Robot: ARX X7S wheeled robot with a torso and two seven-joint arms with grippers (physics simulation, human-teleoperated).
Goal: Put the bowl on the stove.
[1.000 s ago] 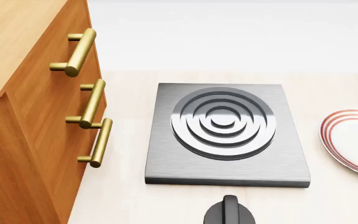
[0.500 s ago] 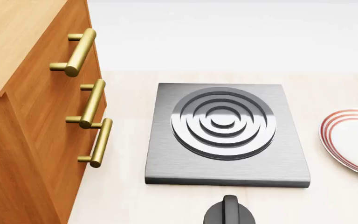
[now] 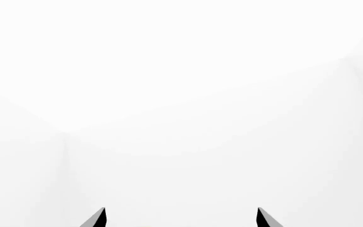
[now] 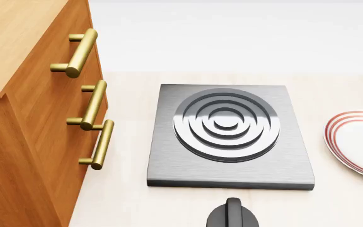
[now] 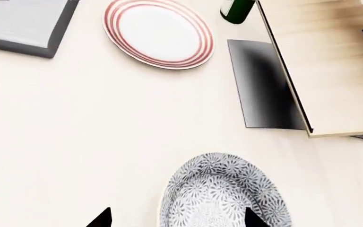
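The stove (image 4: 229, 137), a square dark grey slab with raised burner rings, lies bare on the pale counter in the head view; its corner shows in the right wrist view (image 5: 24, 23). The bowl (image 5: 222, 194), white with a speckled dark grey pattern, sits on the counter in the right wrist view only. My right gripper (image 5: 178, 218) is open above the bowl, one fingertip over its inside and the other over bare counter beside its rim. My left gripper (image 3: 181, 217) is open and empty, facing blank white. Neither gripper shows in the head view.
A wooden cabinet (image 4: 30, 118) with brass handles stands left of the stove. A round black knob (image 4: 233, 215) lies in front of it. A red-ringed white plate (image 4: 358, 142) lies right of it, also in the right wrist view (image 5: 158, 32). A green bottle (image 5: 235, 10) and a wooden board (image 5: 332, 61) lie beyond.
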